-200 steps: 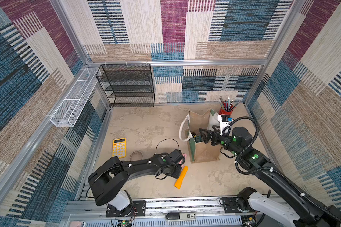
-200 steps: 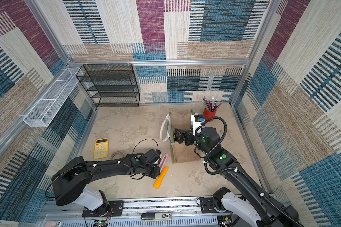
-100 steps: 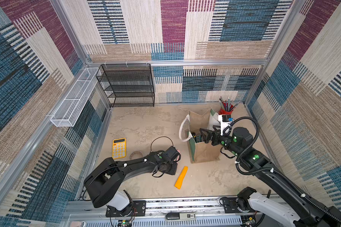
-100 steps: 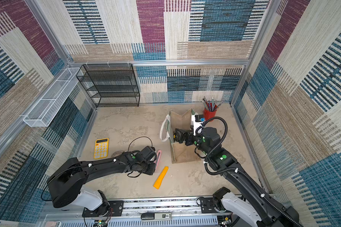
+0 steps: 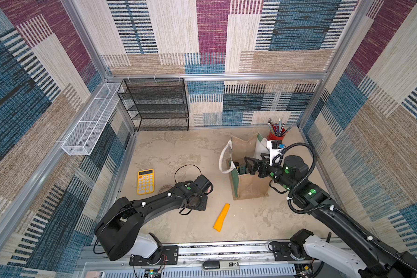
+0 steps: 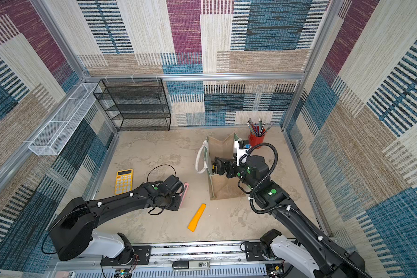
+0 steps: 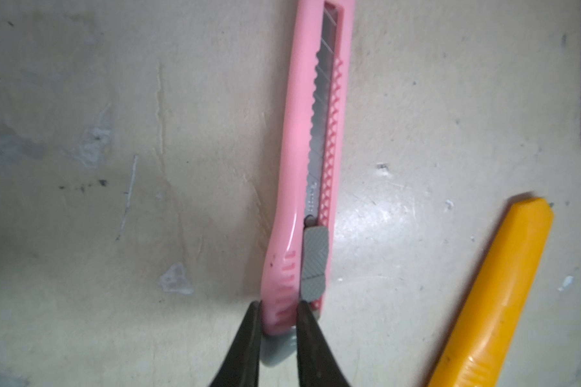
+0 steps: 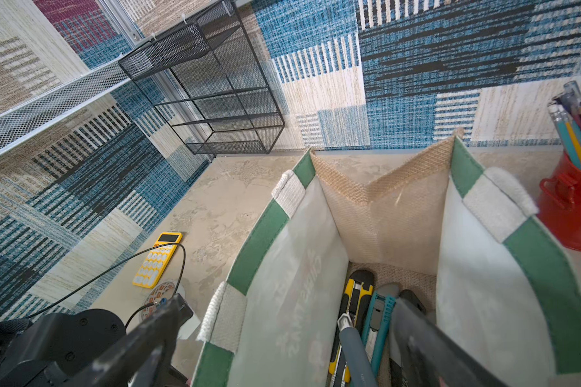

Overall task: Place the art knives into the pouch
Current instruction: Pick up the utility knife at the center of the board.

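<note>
A pink art knife (image 7: 316,150) lies on the tabletop left of the pouch, also seen in a top view (image 6: 184,193). My left gripper (image 7: 277,305) is shut on its rear end, a finger pressed to each side. The pouch (image 5: 248,185) stands upright and open, tan jute with green-white trim (image 8: 259,241). Inside it lie a yellow-black knife (image 8: 354,301), a teal knife (image 8: 379,318) and a grey one (image 8: 353,348). My right gripper (image 8: 289,301) is open wide above the pouch's opening.
An orange art knife (image 5: 222,217) lies near the front, just right of the left gripper. A yellow calculator (image 5: 145,181) and a small round disc (image 5: 165,187) lie at the left. A red pencil cup (image 5: 276,134) stands behind the pouch. A black wire shelf (image 5: 154,106) is at the back.
My left gripper has shifted left, away from the pouch, and the pink knife has moved with it. Its jaws have narrowed onto the knife. The right arm has not moved.
</note>
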